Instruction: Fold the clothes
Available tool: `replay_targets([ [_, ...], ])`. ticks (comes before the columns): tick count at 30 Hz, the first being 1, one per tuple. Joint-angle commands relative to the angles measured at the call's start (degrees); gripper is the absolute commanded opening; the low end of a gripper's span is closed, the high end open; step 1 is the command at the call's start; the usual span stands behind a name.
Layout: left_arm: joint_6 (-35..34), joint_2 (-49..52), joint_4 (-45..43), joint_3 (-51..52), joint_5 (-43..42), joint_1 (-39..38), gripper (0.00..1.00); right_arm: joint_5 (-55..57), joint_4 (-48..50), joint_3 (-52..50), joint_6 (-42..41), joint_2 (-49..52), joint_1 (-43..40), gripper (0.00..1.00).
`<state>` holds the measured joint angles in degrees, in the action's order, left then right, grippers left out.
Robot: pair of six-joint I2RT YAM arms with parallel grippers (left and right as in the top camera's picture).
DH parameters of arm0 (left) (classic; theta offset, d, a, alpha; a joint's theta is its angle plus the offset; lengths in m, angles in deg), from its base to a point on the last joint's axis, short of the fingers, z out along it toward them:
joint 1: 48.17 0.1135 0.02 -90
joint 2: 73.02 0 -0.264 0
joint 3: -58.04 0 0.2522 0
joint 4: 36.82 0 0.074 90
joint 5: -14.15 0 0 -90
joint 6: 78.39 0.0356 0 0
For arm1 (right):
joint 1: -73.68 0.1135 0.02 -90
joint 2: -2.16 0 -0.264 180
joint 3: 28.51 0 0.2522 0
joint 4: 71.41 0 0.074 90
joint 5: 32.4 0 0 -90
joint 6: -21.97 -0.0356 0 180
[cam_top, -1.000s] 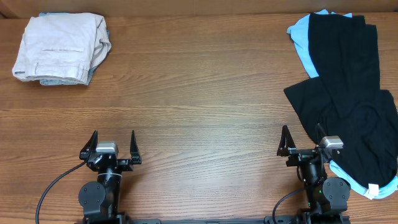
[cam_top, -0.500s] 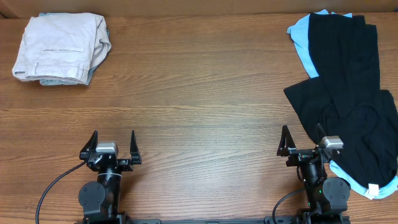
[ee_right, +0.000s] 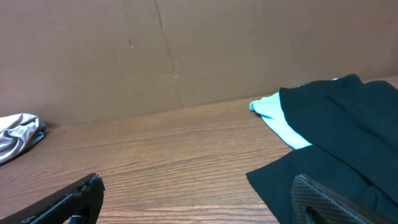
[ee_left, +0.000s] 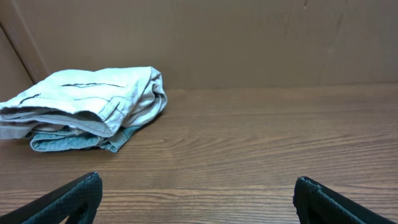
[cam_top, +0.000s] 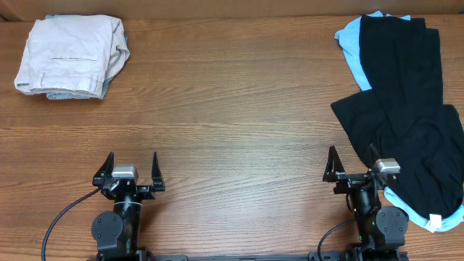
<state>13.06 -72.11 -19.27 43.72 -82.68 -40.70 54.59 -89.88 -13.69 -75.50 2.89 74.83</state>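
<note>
A black T-shirt (cam_top: 406, 101) lies loose along the table's right side, over light blue T-shirts (cam_top: 351, 42) that show at its top left and bottom right (cam_top: 435, 215). A small white tag (cam_top: 435, 221) sits at the bottom right. In the right wrist view the black shirt (ee_right: 348, 130) and blue cloth (ee_right: 277, 115) lie ahead to the right. My right gripper (cam_top: 352, 165) is open and empty at the front, its right finger over the black shirt's edge. My left gripper (cam_top: 132, 167) is open and empty at the front left.
Folded beige trousers (cam_top: 71, 54) on a folded grey-green garment sit at the far left corner, also in the left wrist view (ee_left: 87, 106). A brown cardboard wall (ee_right: 186, 50) stands behind the table. Bare wooden tabletop (cam_top: 232, 109) lies between the piles.
</note>
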Motion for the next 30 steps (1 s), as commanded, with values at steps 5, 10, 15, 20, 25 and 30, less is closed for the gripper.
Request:
replay_targets([
  [5, -0.81, -0.66, -0.04, 0.28, -0.44, -0.37, 1.0, -0.02, 0.24, -0.59, 0.02, -0.57, -0.26, 1.0],
  [10, -0.63, -0.66, -0.09, 0.28, -0.31, -0.37, 1.0, -0.02, 0.24, -0.59, 0.02, -0.57, -0.26, 1.0],
  [15, 2.45, -0.63, 0.44, 0.28, 4.48, -0.37, 1.0, -0.02, 0.17, -0.59, 0.02, -0.57, -0.26, 1.0],
  [20, 2.43, -0.63, 0.42, 0.28, 4.26, -0.37, 1.0, 0.55, 0.42, -0.59, 0.04, -0.57, -0.26, 1.0],
  [25, 2.34, -0.63, 0.24, 0.28, 3.39, -0.37, 1.0, -0.31, 1.68, -0.59, 0.02, -0.57, -0.26, 1.0],
  [30, 0.59, -0.66, -1.53, 0.26, -6.08, -0.37, 1.0, -1.14, 6.93, -0.46, 0.02, -0.57, -0.26, 1.0],
])
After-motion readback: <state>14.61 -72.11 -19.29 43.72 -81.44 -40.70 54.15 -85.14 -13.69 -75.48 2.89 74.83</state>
